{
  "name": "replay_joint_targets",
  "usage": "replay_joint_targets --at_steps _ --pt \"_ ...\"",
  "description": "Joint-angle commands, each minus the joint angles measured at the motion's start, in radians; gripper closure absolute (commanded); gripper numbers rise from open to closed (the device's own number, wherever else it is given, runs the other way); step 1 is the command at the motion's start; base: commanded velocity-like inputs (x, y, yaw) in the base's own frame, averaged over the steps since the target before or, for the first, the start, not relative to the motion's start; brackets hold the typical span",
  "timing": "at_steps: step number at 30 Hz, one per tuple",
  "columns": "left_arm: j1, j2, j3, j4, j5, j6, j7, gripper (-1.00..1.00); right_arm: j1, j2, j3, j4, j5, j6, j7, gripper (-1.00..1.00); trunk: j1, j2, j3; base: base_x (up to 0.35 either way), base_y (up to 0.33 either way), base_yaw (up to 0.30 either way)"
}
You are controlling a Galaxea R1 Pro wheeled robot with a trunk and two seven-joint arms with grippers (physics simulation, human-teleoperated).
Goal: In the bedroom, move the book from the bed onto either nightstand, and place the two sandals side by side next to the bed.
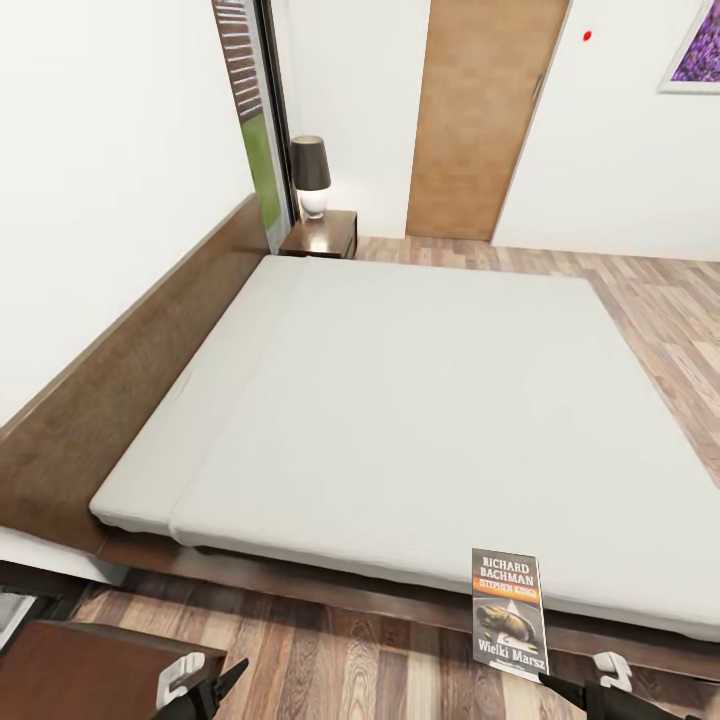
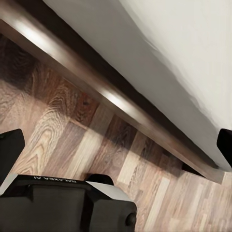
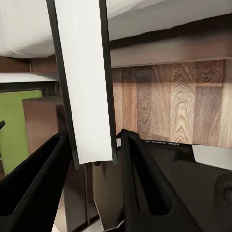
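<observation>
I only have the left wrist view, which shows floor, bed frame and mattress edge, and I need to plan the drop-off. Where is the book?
Observer: The book is held upright at the bed's near edge. The right end effector is shut on it, with one finger on each cover.
Operator: Is there a nightstand in sight?
Observer: Yes, a nightstand stands at the far end of the headboard, near the door.
Operator: Is its top free?
Observer: Partly. A lamp sits towards the back, and the front part looks bare.
</observation>
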Motion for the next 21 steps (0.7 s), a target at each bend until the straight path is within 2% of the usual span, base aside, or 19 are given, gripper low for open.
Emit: replay_joint_targets --at_steps 1,8,13,21 --pt "0.000 0.000 0.002 0.000 0.007 0.010 0.000 -1.00 -0.001 -0.001 0.005 0.000 -0.011 0.010 0.002 1.00 -0.003 0.006 0.002 0.000 0.000 0.000" --pt "0.000 0.000 0.002 0.000 0.007 0.010 0.031 -1.00 -0.001 0.001 0.005 0.001 -0.011 -0.007 0.002 1.00 -0.003 0.006 0.011 0.000 0.000 0.000" --pt "0.000 0.000 0.002 0.000 0.007 -0.010 0.033 -1.00 -0.001 0.001 0.005 0.002 -0.011 -0.050 0.002 1.00 -0.003 0.006 0.019 0.000 0.000 0.000" --pt "0.000 0.000 0.001 0.000 0.007 -0.021 0.034 -1.00 -0.001 0.001 0.004 0.003 -0.012 -0.061 0.003 1.00 -0.003 0.006 0.032 0.000 0.000 0.000"
